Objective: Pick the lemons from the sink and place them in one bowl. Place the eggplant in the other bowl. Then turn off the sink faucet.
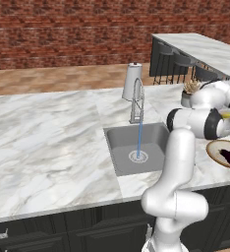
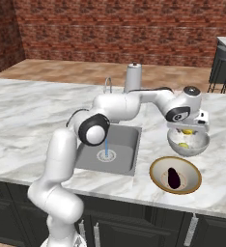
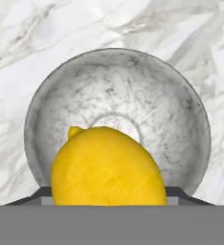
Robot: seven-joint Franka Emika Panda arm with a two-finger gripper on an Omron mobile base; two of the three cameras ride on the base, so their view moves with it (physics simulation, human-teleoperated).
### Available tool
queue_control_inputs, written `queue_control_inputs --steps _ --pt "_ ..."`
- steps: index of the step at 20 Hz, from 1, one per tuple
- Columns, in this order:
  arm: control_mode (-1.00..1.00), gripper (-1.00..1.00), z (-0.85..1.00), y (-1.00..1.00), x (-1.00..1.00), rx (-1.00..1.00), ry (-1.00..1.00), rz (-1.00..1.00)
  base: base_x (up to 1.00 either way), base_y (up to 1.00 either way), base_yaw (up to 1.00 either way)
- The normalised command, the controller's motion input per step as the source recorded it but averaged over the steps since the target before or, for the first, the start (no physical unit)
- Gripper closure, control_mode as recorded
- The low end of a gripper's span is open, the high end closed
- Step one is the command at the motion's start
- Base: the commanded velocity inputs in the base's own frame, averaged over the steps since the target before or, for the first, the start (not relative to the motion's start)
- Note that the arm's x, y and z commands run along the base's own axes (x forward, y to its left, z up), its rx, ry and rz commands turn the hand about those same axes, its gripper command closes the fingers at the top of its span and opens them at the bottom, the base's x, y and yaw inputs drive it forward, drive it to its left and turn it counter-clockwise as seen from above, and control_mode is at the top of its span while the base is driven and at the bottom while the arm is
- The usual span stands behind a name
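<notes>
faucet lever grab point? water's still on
Judgement only: the sink faucet stands upright behind the sink, with water still running. Its side lever is too small to resolve here. Probably approach from the sink side, above the basin, fingers closing across the lever's free end, clear of the arched spout.

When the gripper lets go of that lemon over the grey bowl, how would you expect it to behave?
The lemon is oval and smooth, so it will probably roll down the deep bowl's curved wall. It looks firm, so a short drop should not harm it. It may nudge the other lemon already inside.

Lemon (image 3: 106,167) above grey bowl (image 3: 181,110); eggplant (image 2: 173,176) in tan bowl (image 2: 156,169).
</notes>
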Motion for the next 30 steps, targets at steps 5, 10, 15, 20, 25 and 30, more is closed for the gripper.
queue_control_inputs --steps 5,10,15,20,25,30 --pt "-1.0 1.0 -0.62 0.0 0.13 -0.06 0.06 0.0 0.0 0.0 0.0" --pt "-1.0 1.0 -0.44 0.0 0.08 -0.05 0.02 0.0 0.0 0.0 0.0" --pt "-1.0 -1.0 -0.11 0.0 0.13 0.0 0.02 0.0 0.0 0.0 0.0" --pt "-1.0 -1.0 0.0 0.0 0.09 0.0 0.0 0.0 0.0 0.0 0.0" --pt "-1.0 -1.0 0.0 0.0 0.0 0.0 0.0 0.0 0.0 0.0 0.0" --pt "-1.0 -1.0 0.0 0.0 0.0 0.0 0.0 0.0 0.0 0.0 0.0"
